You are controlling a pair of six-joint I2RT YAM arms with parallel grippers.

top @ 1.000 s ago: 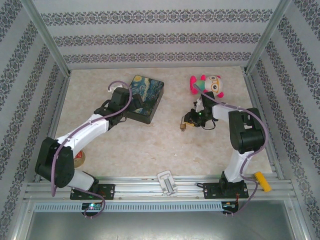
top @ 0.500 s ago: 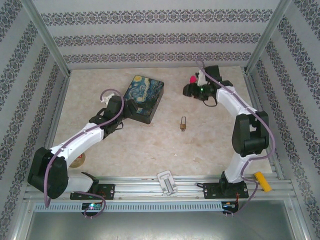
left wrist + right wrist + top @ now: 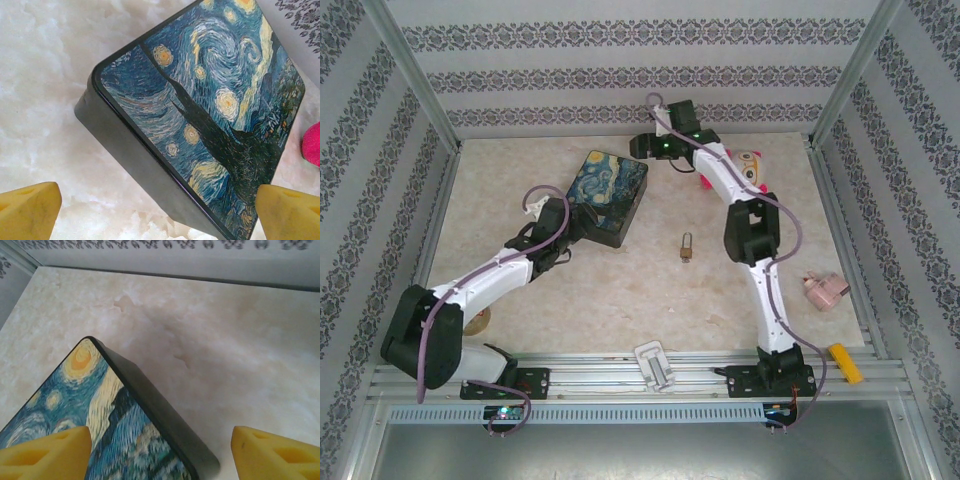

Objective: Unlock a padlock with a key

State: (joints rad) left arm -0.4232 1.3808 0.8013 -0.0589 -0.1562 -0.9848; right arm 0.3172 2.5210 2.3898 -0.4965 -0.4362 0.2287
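Observation:
The small brass padlock (image 3: 688, 248) lies alone on the table's middle, its thin shackle pointing away from the arms. I cannot make out the key at this size. My right gripper (image 3: 642, 146) (image 3: 160, 460) hovers at the back, over the far corner of the painted tin (image 3: 611, 195) (image 3: 100, 425), open and holding nothing. My left gripper (image 3: 586, 222) (image 3: 160, 222) is open too, at the tin's (image 3: 210, 110) near left corner. Both grippers are well away from the padlock.
A plush toy (image 3: 748, 166) sits at the back right, partly behind the right arm. A pink object (image 3: 825, 290) lies by the right wall. A yellow piece (image 3: 846, 362) and a white piece (image 3: 655, 365) rest on the front rail. A tape roll (image 3: 476, 321) lies beside the left arm.
My right gripper has opened, left the padlock on the table and swung back and left over the tin's far corner. The left arm barely shifted.

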